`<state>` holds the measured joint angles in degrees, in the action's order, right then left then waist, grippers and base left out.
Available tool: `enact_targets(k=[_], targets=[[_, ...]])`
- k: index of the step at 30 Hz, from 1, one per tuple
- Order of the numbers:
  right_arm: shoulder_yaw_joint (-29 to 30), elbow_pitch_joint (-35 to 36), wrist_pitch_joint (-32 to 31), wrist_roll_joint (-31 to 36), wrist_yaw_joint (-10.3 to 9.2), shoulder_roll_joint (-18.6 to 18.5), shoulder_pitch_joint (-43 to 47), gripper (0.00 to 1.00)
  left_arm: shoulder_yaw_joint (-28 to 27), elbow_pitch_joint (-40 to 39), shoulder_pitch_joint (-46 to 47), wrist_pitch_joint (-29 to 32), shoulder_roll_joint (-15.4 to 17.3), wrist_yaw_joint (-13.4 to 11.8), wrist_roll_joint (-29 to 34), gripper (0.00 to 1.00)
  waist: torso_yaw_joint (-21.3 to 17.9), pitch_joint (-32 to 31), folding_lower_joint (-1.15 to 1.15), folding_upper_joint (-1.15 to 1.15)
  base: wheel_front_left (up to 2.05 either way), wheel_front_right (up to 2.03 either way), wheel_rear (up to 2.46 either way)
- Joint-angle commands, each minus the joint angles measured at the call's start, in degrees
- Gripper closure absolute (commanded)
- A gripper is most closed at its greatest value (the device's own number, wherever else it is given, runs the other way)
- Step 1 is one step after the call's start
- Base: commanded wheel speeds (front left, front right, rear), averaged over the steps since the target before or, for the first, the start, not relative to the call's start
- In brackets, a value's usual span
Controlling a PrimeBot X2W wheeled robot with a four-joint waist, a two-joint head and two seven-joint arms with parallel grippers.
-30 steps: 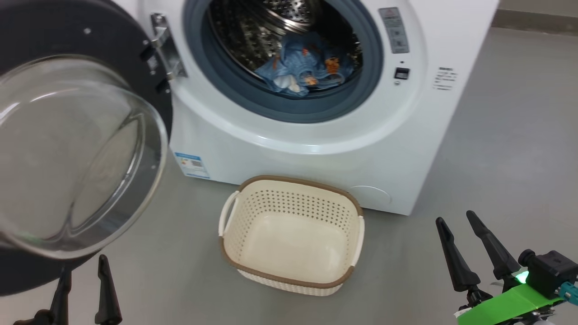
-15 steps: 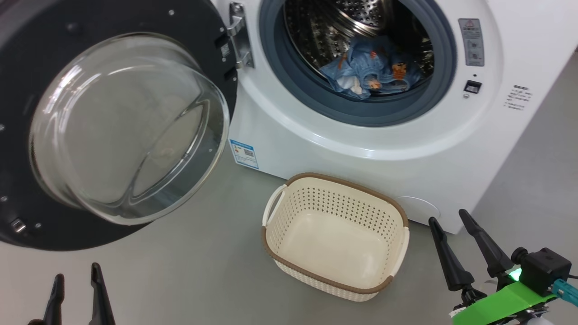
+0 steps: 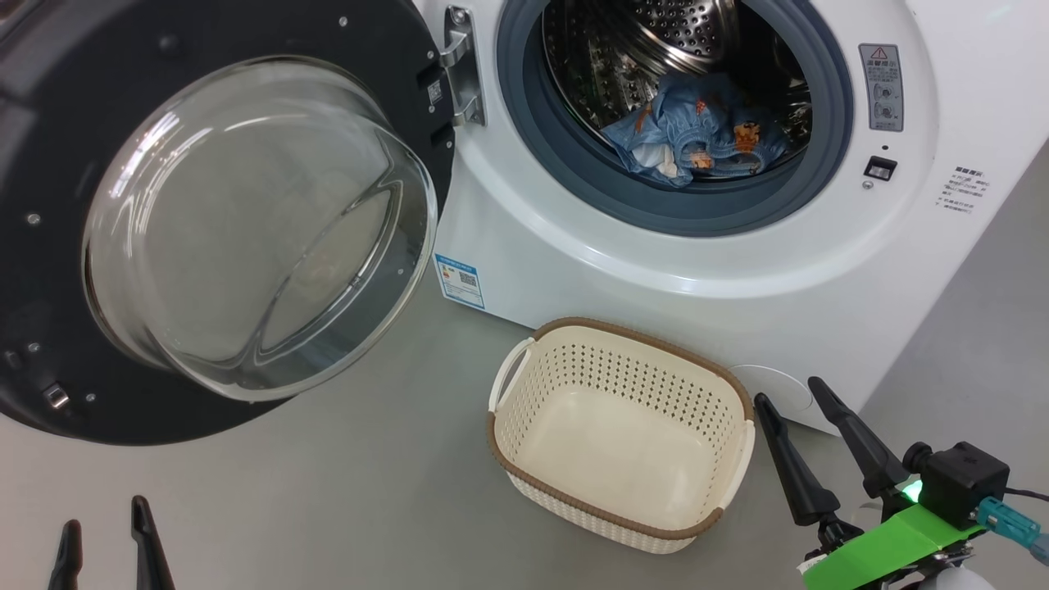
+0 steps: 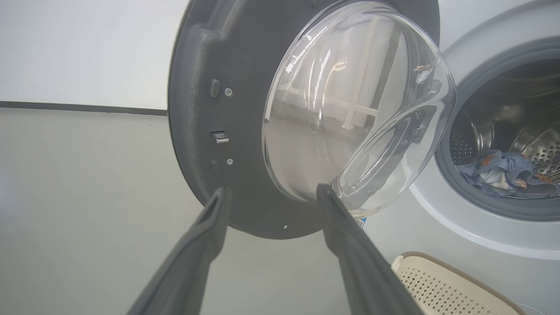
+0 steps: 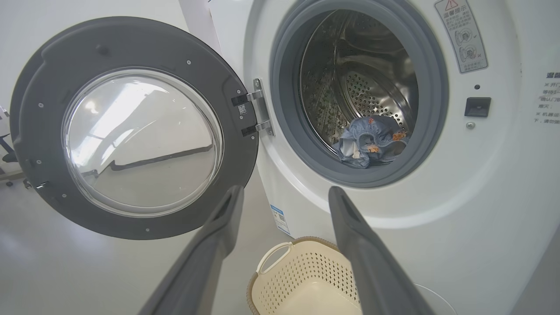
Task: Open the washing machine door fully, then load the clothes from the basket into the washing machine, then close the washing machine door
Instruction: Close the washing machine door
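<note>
**Fig.** Head view w/ 2 wrist views. Door (image 3: 49, 123) stood wide open on a steel hinge (image 3: 463, 65): matte black rim w/ screws, around a bulging clear glass bowl (image 3: 254, 229) that carried reflections. Its left edge was cut off. Washer (image 3: 656, 287): glossy white w/ a rounded front. A grey rubber gasket (image 3: 574, 188) ringed a perforated steel drum (image 3: 623, 65), top cut off. Clothes (image 3: 697, 139), crumpled light-blue fabric w/ orange print & a white patch, lay low in the drum by the gasket. Basket (image 3: 623, 332), cream perforated plastic w/ a brown woven-look rim & 2 handles, stood on the smooth grey floor (image 3: 328, 492) just before the washer. L gripper (image 3: 105, 515) & R gripper (image 3: 788, 390): 2 tapered dark fingers each, spread apart, gripping nothing. The L fingers were cut off at the bottom edge. Label (image 3: 459, 280) print was too small to read.
</note>
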<state>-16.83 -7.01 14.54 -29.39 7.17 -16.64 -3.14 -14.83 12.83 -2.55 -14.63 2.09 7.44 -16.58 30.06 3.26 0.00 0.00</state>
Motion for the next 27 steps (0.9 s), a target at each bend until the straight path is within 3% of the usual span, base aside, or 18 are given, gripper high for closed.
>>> enact_targets(k=[1, 11, 12, 13, 14, 15, 17, 22, 27], targets=[[-1.27, 1.12, 0.46, -1.19, 0.32, -0.71, -1.47, 0.0, -1.99, -1.87, 0.35, -0.37, 0.8, -0.42, 0.12, 0.0, -0.03, -0.21, 0.0, 0.0, 0.0, 0.0, 0.0], [-1.2, 1.2, 0.46, -1.34, 0.32, -0.3, -1.02, 0.0, -2.09, -3.28, 0.05, -0.37, 0.79, -0.43, -0.1, 0.0, -0.21, -0.7, 0.0, 0.0, 0.0, 0.0, 0.0], [-1.11, 1.24, 0.46, -1.34, 0.32, -0.28, -0.91, 0.0, -2.12, -3.38, 0.21, -0.37, 0.79, -0.39, -0.57, 0.22, -0.24, -0.71, 0.0, 0.0, 0.0, 0.0, 0.0], [-0.98, 1.29, 0.46, -1.33, 0.32, -0.25, -0.79, 0.0, -2.19, -3.52, 0.4, -0.37, 0.79, -0.35, -1.1, 0.51, -0.26, -0.71, 0.0, 0.0, 0.0, 0.0, 0.0], [-0.8, 1.34, 0.46, -1.3, 0.32, -0.21, -0.66, 0.0, -2.34, -3.72, 0.62, -0.37, 0.79, -0.31, -1.53, 0.6, -0.28, -0.69, 0.0, 0.0, 0.0, 0.0, 0.0], [-0.65, 1.41, 0.46, -1.27, 0.32, -0.17, -0.52, 0.0, -2.41, -3.93, 0.82, -0.37, 0.79, -0.26, -1.7, 0.82, -0.3, -0.68, 0.0, 0.0, 0.0, 0.0, 0.0], [-0.27, 1.51, 0.46, -1.2, 0.32, -0.06, -0.22, 0.0, -2.62, -4.74, 1.4, -0.37, 0.79, -0.15, -2.46, 1.0, -0.33, -0.64, 0.0, 0.0, 0.0, 0.0, 0.0], [0.4, 1.88, 0.46, -0.93, 0.32, 0.21, 0.54, 0.0, -3.95, -8.22, 3.83, -0.37, 1.0, 0.01, -7.66, 1.0, -0.34, -0.48, 0.0, 0.0, 0.0, 0.0, 0.0], [0.85, 2.13, 0.46, -0.74, 0.32, 0.28, 1.0, 0.0, -4.45, -12.51, 7.38, -0.37, 8.04, 0.03, -14.71, 1.0, -0.26, -0.07, 0.0, 0.0, 0.0, 0.0, 0.0]])
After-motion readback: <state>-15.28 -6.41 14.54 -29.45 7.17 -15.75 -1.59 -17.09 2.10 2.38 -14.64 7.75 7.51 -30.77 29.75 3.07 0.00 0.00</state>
